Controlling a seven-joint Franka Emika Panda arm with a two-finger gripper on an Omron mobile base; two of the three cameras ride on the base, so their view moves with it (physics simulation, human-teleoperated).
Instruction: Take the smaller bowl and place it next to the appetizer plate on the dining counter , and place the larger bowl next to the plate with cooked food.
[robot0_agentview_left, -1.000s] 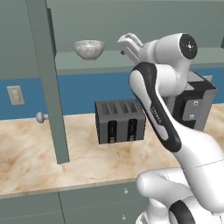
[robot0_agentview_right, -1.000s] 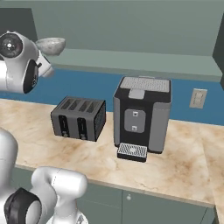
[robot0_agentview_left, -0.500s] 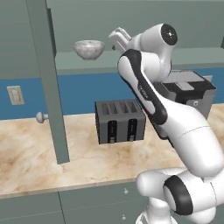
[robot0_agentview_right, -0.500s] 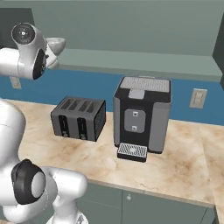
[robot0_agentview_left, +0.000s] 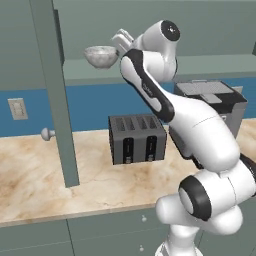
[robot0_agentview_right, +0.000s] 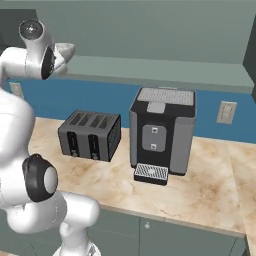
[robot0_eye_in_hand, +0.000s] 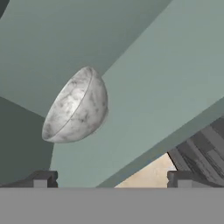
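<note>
The smaller bowl (robot0_agentview_left: 101, 56), grey-white and marbled, stands upright on a grey-green shelf (robot0_agentview_left: 215, 65) above the counter. My gripper (robot0_agentview_left: 120, 42) hovers just to its right at the same height, open and touching nothing. In the hand view the smaller bowl (robot0_eye_in_hand: 76, 107) lies ahead and to the left of the gripper (robot0_eye_in_hand: 111, 179), whose fingertips (robot0_eye_in_hand: 41, 179) stand wide apart. From the right base view the bowl (robot0_agentview_right: 65, 51) peeks out behind my arm. The larger bowl, both plates and the dining counter are out of view.
A black toaster (robot0_agentview_left: 137, 139) and a dark coffee machine (robot0_agentview_left: 210, 100) stand on the marble counter (robot0_agentview_left: 40, 175) below the shelf. An open cabinet door's edge (robot0_agentview_left: 55, 95) rises at the left, with a round knob (robot0_agentview_left: 46, 133).
My arm has swung left along the shelf, bringing the gripper from well right of the bowl to right beside it. The bowl has not moved.
</note>
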